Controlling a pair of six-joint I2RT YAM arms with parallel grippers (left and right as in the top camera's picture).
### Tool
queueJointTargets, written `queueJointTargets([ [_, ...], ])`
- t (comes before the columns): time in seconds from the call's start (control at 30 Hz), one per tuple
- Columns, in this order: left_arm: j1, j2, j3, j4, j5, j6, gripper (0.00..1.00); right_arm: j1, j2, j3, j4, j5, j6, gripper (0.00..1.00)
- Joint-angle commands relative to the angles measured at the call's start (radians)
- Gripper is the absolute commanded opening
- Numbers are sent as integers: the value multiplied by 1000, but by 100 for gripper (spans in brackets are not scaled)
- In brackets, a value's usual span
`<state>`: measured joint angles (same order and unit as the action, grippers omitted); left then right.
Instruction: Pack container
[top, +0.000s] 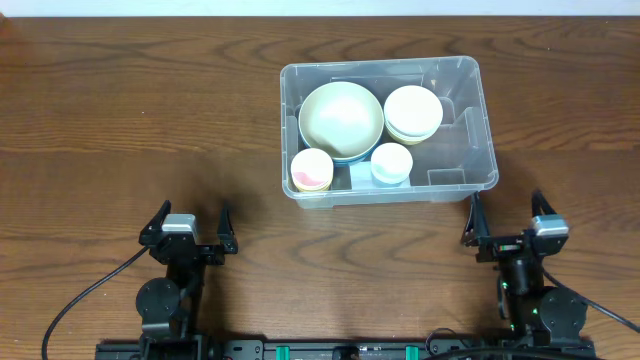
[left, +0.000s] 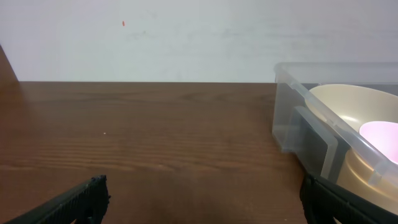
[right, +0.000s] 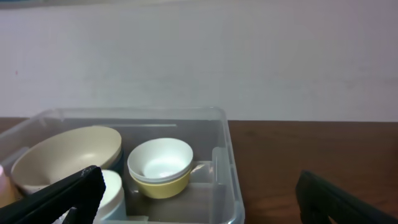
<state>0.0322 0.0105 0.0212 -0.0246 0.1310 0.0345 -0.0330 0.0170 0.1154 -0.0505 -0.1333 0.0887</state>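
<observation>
Clear container (top: 470, 150) with four bowls (top: 340, 118) inside; left claw (top: 194, 211) and right claw (top: 505, 200) both spread wide, empty.

The container (top: 458, 142) is a large clear plastic bin, rectangular with rounded corners and moulded inner ridges. It stands upright with its top open on the counter (top: 120, 120), right of centre and toward the far side, long sides running left to right. Its left part is filled: a wide cream bowl (top: 341, 120) and a white bowl (top: 413, 112) at the far wall, and a pink-tinted cup (top: 312, 170) and a pale cup (top: 391, 164) at the near wall. Its right end is bare.
</observation>
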Motion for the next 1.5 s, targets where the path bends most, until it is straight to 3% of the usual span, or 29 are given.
queueJointTargets([
  [0.0, 6, -6, -17, -34, 15, 14, 98, 8, -11, -17, 6, -26, -48, 99],
  [0.4, 6, -6, -17, -34, 15, 14, 98, 8, -12, -111, 7, -36, -105, 99],
  [1.47, 6, -6, -17, -34, 15, 14, 98, 8, -11, -110, -8, -35, -116, 99],
])
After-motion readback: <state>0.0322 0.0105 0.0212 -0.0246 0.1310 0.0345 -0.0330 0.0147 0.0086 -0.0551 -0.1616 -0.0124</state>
